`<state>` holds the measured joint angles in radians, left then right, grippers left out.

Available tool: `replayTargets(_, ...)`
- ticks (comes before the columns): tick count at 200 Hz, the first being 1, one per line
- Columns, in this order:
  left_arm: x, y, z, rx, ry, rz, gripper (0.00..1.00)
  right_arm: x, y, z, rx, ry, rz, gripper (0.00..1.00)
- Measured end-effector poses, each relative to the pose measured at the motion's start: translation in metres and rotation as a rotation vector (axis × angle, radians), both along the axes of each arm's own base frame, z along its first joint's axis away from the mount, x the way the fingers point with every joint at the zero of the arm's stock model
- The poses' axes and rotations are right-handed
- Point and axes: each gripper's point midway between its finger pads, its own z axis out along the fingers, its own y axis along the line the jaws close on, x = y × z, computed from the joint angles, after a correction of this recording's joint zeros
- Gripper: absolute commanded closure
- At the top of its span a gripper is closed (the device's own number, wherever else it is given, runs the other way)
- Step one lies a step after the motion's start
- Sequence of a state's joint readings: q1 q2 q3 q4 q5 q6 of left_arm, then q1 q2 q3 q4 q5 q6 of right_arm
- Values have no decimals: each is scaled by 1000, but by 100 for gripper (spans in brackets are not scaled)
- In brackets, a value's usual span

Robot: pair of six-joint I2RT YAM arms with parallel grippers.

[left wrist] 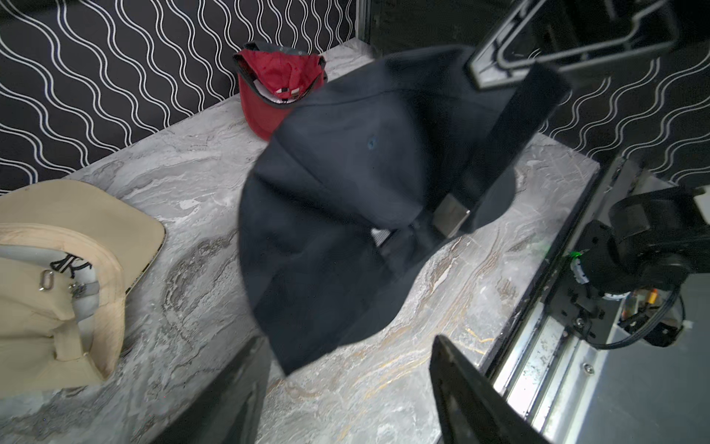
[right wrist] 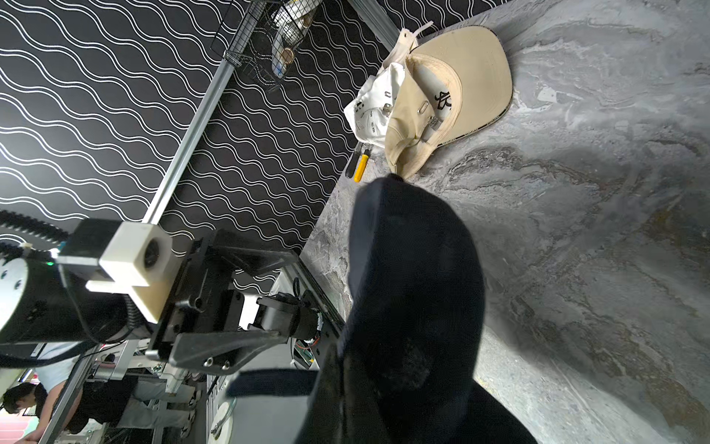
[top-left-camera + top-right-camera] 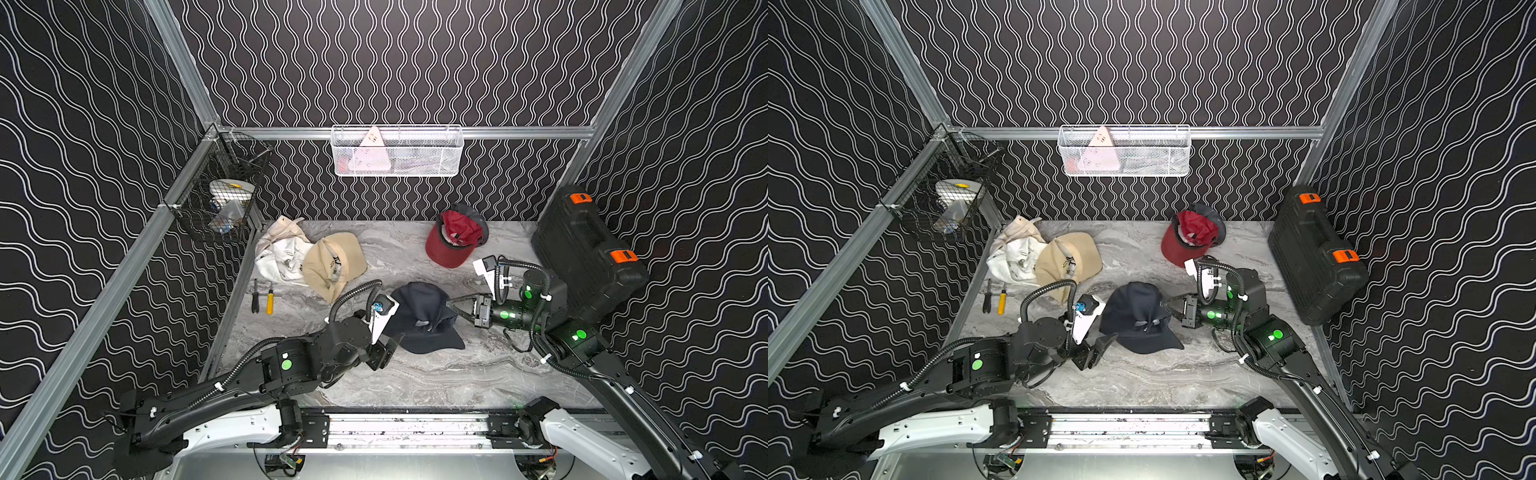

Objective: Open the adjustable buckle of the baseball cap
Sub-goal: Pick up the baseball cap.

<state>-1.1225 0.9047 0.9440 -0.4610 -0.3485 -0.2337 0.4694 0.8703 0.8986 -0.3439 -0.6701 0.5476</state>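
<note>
Navy fabric marks the task's cap (image 3: 419, 316), which hangs crumpled from the right gripper over the middle of the marble tabletop (image 3: 415, 374), its brim toward the front rail. The strap (image 1: 511, 127) leads off toward the robot's right, and the right gripper (image 3: 453, 307) has its jaws closed flat on the strap's free end. In the left wrist view the band runs taut from that pinch down to the metal buckle (image 1: 451, 215), which sits at the cap's rear edge well above the table. Holding the end stretched appears meant to steady the buckle and keep the webbing straight, so the clasp can be levered or the strap slid out.

The left gripper (image 3: 1098, 351) hangs just beside the opposite side of the cap, near the brim. Its fingers (image 1: 461, 384) are spread wide with nothing between them, and as far as the views show it touches neither cap nor strap. Its camera looks straight at the buckle, so it seems placed to come in on the clasp while the right arm supplies counter-tension.

Whether the clasp's flap is lifted cannot be told. The strap looks threaded through it, so the opening seems unfinished. The beige cap (image 3: 332, 262) and red cap (image 3: 453, 241) lie well apart from the work.
</note>
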Motion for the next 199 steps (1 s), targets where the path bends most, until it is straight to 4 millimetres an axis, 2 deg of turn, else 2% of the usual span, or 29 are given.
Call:
replayTargets(56, 8, -42, 15, -45, -9, -71, 24, 5, 3, -4, 18, 30, -11, 100)
replayTargets(102, 18, -62, 18, -79, -33, -67, 23, 5, 3, -9, 18, 50, -10, 100)
replayTargets(140, 26, -78, 30, -114, -52, -67, 24, 4, 3, -13, 20, 62, -10, 100)
replayTargets(160, 30, -85, 29, -113, -53, -65, 25, 3, 4, -14, 23, 66, -6, 100)
replayTargets(179, 35, -87, 23, -100, -51, -51, 32, 2, 4, -12, 29, 63, -4, 100)
replayTargets(199, 40, -85, 22, -100, -51, -37, 51, 0, 3, -9, 34, 53, -2, 100)
